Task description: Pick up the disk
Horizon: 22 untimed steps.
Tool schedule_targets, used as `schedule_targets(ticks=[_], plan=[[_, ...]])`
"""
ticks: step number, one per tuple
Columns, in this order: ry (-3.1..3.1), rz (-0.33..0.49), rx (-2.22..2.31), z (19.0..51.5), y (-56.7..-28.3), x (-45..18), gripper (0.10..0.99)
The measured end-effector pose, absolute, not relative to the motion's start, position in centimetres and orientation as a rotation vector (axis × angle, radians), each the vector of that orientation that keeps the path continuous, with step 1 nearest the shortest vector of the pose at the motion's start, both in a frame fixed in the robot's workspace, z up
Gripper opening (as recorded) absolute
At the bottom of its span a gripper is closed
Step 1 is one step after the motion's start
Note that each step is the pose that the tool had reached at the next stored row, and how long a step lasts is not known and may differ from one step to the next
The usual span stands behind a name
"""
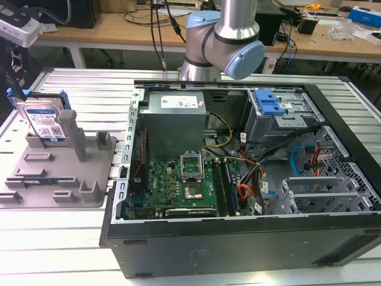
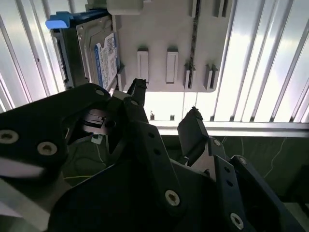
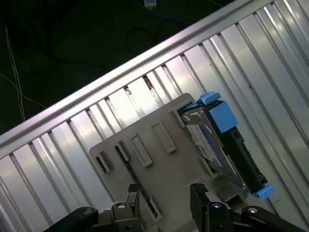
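The disk (image 1: pixel 44 122) stands on edge at one end of the grey holder tray (image 1: pixel 59 185), by the edge of the table (image 1: pixel 83 89) on the exterior view's left. In the second wrist view the gripper (image 2: pixel 165 99), spread wide and empty, hangs by the tray's edge, with the disk off to one side.

An open computer case (image 1: pixel 238 250) sits on a ribbed metal table (image 1: pixel 59 238), showing a green motherboard (image 1: pixel 172 179), a grey power supply (image 1: pixel 172 128) and a blue-latched drive cage (image 1: pixel 280 119). A grey holder tray (image 1: pixel 89 173) lies just beside it, on the exterior view's left.
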<state>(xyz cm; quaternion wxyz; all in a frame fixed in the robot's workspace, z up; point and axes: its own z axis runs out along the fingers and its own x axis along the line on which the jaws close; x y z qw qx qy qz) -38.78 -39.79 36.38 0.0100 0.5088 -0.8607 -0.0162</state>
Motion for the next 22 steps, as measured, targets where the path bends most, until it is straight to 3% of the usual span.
schedule_targets(ticks=[22], plan=[[-2.258, -0.008, 2.167, 35.77, -39.79, -38.71, 0.541]])
